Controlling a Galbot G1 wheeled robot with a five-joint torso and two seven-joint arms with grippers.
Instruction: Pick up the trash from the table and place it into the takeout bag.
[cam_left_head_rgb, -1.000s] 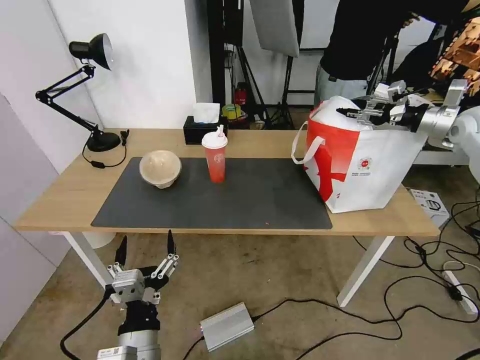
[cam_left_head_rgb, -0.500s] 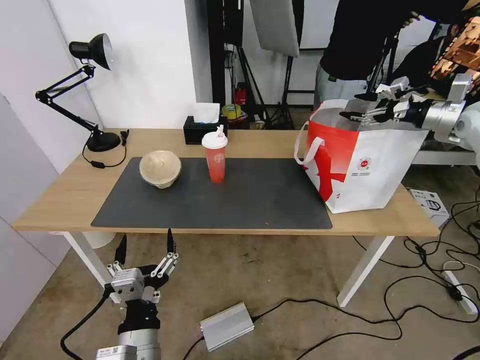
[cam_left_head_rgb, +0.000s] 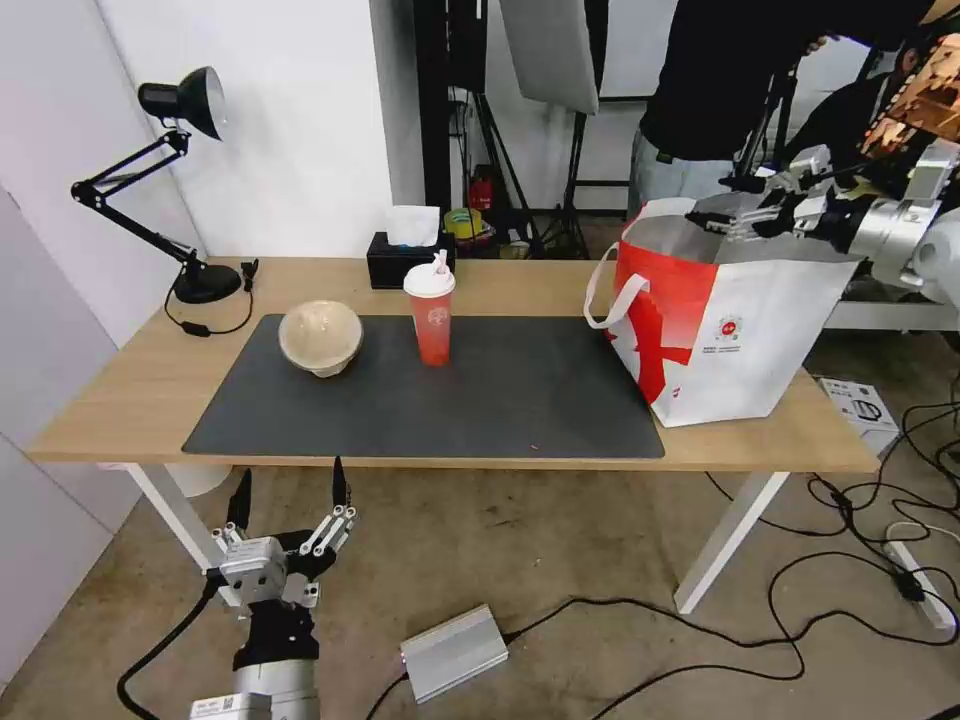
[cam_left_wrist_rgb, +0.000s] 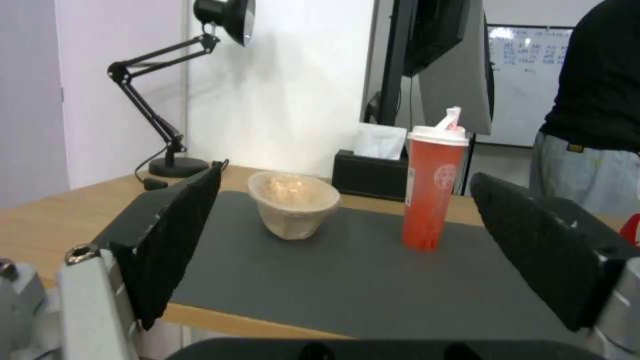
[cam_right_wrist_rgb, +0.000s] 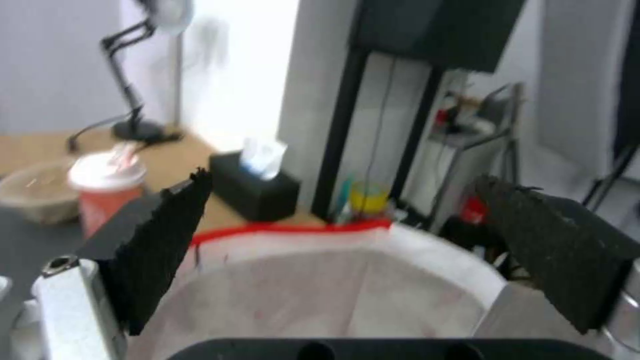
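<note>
1. Concrete floor in front of the table (cam_left_head_rgb: 120, 400); left gripper (cam_left_head_rgb: 290, 495) parked below its front edge, fingers spread, empty.
2. Dark mat (cam_left_head_rgb: 480, 400) on the table: beige lidded bowl (cam_left_head_rgb: 320, 338) at its far left, red drink cup (cam_left_head_rgb: 430, 315) upright near the mat's far edge, apart from the bowl.
3. Takeout bag (cam_left_head_rgb: 730, 320) upright just right of the mat.
4. Right gripper (cam_left_head_rgb: 735, 205) over the bag's open mouth, fingers apart, empty.

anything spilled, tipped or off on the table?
Mostly fine. The red drink cup stands upright and the takeout bag is upright and open. The beige lidded bowl sits level on the grey mat. A tiny reddish speck lies near the mat's front edge.
</note>
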